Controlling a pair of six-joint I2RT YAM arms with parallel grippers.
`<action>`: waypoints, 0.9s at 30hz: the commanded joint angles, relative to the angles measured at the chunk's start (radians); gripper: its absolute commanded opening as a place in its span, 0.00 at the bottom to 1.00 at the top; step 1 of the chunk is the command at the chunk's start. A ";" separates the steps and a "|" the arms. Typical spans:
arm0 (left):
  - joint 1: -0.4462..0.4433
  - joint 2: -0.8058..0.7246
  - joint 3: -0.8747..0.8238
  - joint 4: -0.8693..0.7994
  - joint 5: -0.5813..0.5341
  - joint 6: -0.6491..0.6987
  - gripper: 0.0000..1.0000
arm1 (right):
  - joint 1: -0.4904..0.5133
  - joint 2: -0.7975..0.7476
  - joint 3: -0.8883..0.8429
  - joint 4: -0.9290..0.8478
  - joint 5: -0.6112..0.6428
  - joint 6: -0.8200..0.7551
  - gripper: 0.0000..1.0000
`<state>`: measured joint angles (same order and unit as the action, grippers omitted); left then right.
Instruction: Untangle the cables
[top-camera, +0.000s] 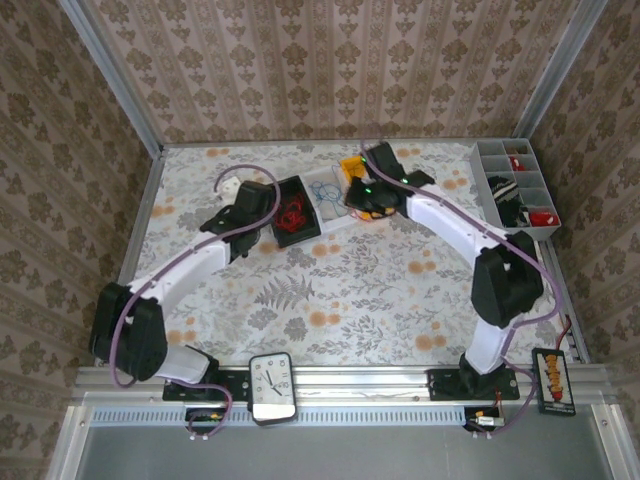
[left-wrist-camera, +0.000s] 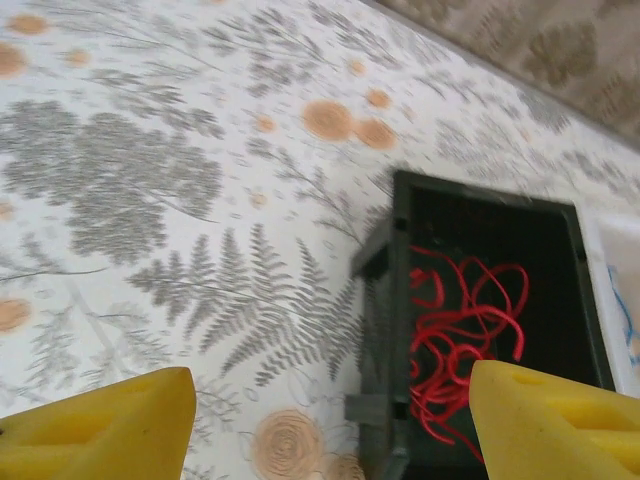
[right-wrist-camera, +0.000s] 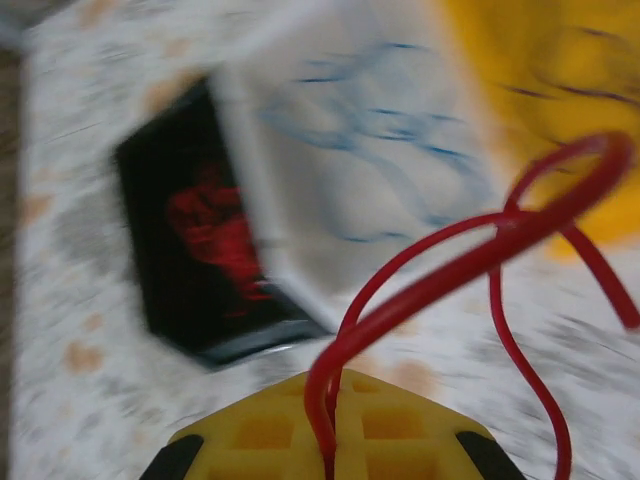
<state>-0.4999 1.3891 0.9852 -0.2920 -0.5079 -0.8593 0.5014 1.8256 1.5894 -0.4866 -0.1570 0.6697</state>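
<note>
Dangling from the right claw (right-wrist-camera: 330, 420), a single red cable (right-wrist-camera: 450, 270) loops up and away to the right. It is pinched between the two yellow fingers (right-wrist-camera: 260, 430), which are shut hard on it with no gap showing. It hangs above the row of bins: the black bin (right-wrist-camera: 240, 335) with the other red cables (right-wrist-camera: 215, 225) heaped inside, the clear bin (right-wrist-camera: 250, 190) beside it carrying thin blue cables (right-wrist-camera: 400, 150), and a yellow bin (right-wrist-camera: 520, 60) beyond. The wrist picture is smeared, so that arm looks to be moving.

Over on the other side, the left claw (left-wrist-camera: 330, 430) hovers well above the flowered surface (left-wrist-camera: 150, 200), just beside the black bin, jaws spread wide and holding nothing.

My read is that this is the sorting step, with one red strand in hand and headed for the other reds. The next move calls for carrying it over the black bin, checking the trailing loop clears the rim, then letting go.
</note>
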 joint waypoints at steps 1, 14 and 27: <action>0.035 -0.059 -0.039 -0.108 -0.086 -0.113 0.73 | 0.061 0.166 0.170 -0.101 -0.124 -0.090 0.01; 0.080 -0.155 -0.096 -0.210 -0.079 -0.101 0.73 | 0.099 0.684 0.986 -0.340 -0.051 -0.136 0.50; 0.091 -0.099 -0.089 -0.144 -0.034 -0.047 0.73 | 0.054 0.137 0.307 -0.016 0.115 -0.169 0.52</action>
<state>-0.4225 1.2823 0.8917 -0.4458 -0.5484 -0.9340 0.5797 2.1265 2.0342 -0.6312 -0.1474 0.5003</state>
